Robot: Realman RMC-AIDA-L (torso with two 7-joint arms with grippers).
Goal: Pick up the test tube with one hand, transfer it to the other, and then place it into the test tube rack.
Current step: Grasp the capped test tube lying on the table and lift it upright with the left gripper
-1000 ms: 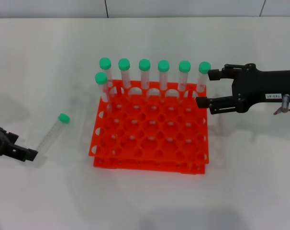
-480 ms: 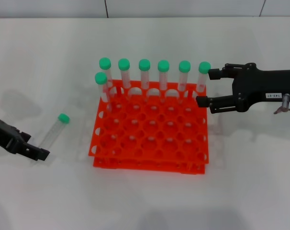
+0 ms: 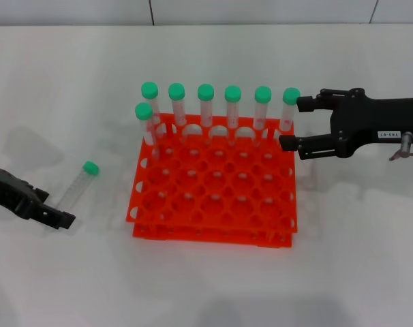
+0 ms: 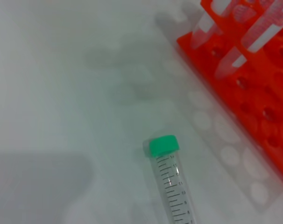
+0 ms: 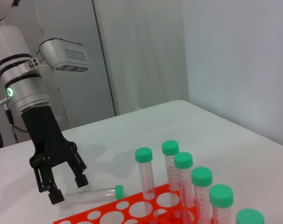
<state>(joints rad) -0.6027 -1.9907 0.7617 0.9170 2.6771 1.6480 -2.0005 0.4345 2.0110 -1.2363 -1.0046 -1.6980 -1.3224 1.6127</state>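
White tabletop left of the test tube rack [image 3: 213, 197] carries the test tube [image 3: 78, 187] lying flat, cap pointing away, base end just beside the released left gripper [image 3: 53, 214]; the spread right gripper [image 3: 293, 124] waits beyond the rack.

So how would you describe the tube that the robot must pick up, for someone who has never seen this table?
Find the orange rack in the middle of the table. Look to its left, where the left tool is: the tube lies there flat on the table. The seven others stand upright in the rack.
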